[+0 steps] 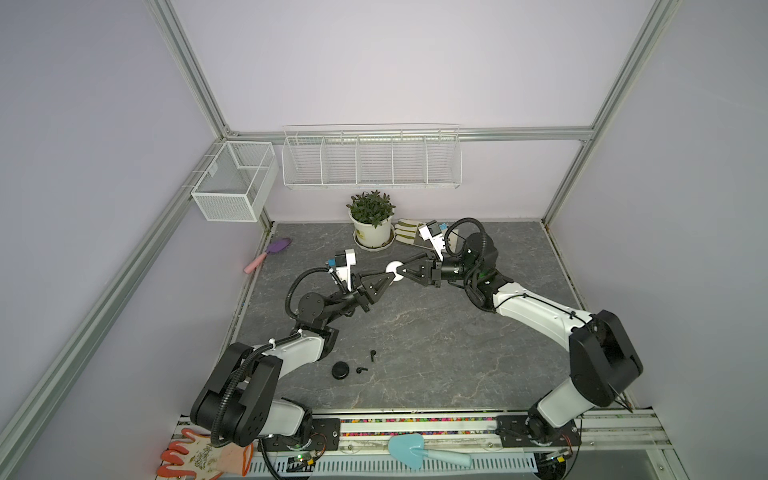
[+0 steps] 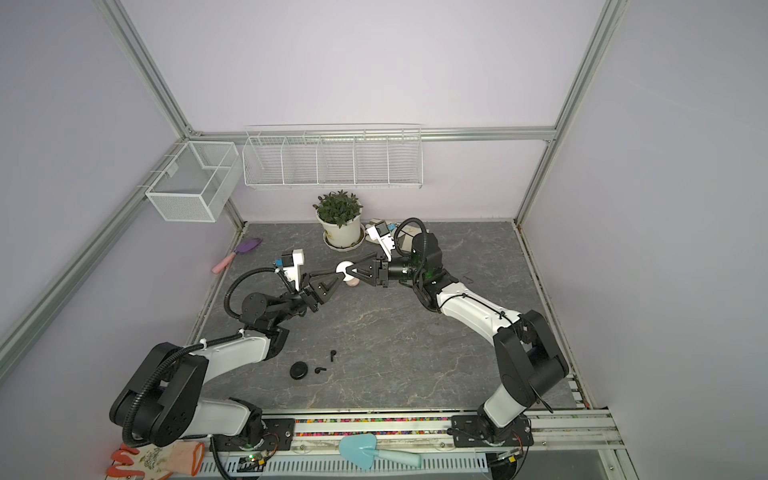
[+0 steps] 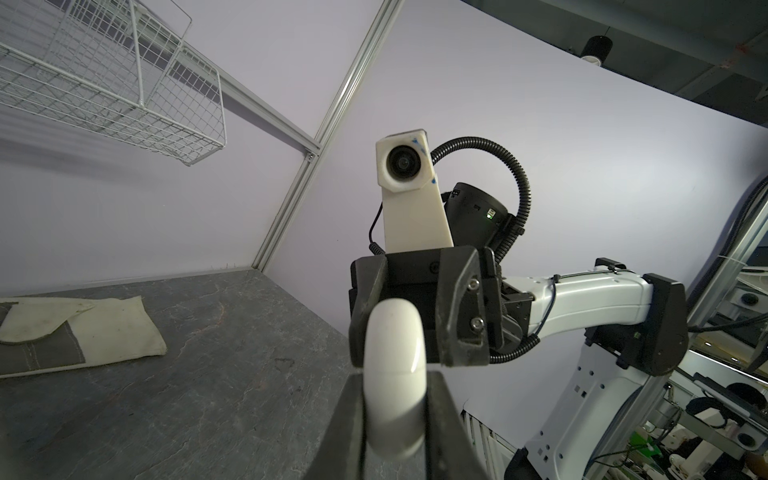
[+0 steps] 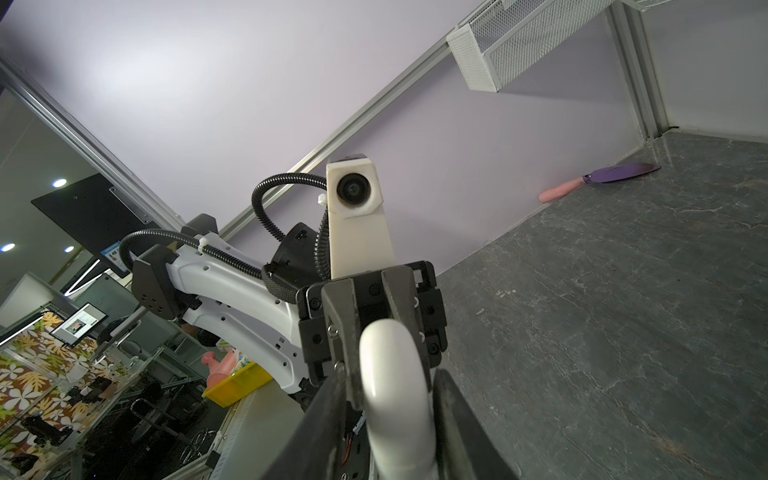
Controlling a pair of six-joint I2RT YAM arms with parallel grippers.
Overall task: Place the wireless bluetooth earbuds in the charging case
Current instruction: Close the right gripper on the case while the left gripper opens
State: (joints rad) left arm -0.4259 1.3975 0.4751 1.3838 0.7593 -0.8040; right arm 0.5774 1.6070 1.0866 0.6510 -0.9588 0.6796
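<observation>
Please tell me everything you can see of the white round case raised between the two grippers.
The white round puck-like case looks like smooth glossy plastic, with a thin seam across its rim; it is closed. It hangs above the grey table, turned on edge. The left gripper is shut on it; the jaws of the right gripper flank its opposite side, grip unclear.

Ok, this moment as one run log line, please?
left gripper: shut on white charging case | right gripper: around same case, grip unclear | black earbuds: on table
</observation>
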